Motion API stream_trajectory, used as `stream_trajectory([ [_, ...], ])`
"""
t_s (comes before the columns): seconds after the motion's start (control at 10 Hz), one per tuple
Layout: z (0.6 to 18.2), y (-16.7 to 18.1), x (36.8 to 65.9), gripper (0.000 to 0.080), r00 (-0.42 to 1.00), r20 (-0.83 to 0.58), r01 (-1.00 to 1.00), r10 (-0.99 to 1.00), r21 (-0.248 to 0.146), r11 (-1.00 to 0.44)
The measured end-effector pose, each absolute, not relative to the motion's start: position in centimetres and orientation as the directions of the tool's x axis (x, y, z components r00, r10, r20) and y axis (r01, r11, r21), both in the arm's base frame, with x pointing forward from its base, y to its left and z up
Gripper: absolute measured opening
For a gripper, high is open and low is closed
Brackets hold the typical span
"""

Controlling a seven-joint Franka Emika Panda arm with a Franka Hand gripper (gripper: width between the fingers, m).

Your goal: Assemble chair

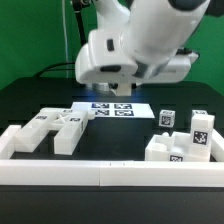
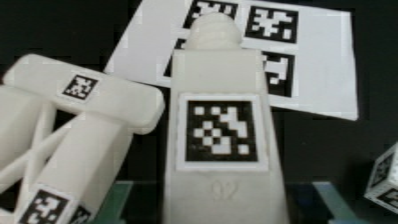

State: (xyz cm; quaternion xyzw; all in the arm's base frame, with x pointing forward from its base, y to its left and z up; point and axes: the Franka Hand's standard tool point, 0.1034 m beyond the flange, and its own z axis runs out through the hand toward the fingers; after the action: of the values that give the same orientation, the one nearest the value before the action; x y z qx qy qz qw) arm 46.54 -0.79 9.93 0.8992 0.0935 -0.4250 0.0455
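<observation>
Past the border rail point(image 1: 110, 172), the cross-braced part point(image 1: 60, 127) lies lower left and small cubes point(image 1: 200, 128) lower right in the exterior view; farther back, over the marker board point(image 1: 110, 110), the tagged bar point(image 2: 222, 125) seems mid-carry, fingers hidden so their hold cannot be told, next needing alignment with its mate.
</observation>
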Motion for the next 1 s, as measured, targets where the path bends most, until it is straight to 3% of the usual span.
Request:
stream_trajectory([
  [0.1, 11.0, -0.9, 47.2, 0.0291, 0.656, -0.743, 0.206, 0.135, 0.004, -0.979],
  [0.3, 10.4, -1.0, 47.9, 0.0291, 0.698, -0.701, 0.210, 0.143, 0.009, -0.978],
  [0.5, 10.7, -1.0, 48.4, 0.0291, 0.810, -0.560, 0.219, 0.174, 0.014, -0.976],
  [0.8, 11.8, -1.2, 51.8, 0.0291, 0.912, -0.359, 0.225, 0.197, 0.039, -0.973],
  [1.0, 11.6, -1.2, 51.6, 0.0291, 0.952, -0.221, 0.227, 0.211, 0.049, -0.973],
])
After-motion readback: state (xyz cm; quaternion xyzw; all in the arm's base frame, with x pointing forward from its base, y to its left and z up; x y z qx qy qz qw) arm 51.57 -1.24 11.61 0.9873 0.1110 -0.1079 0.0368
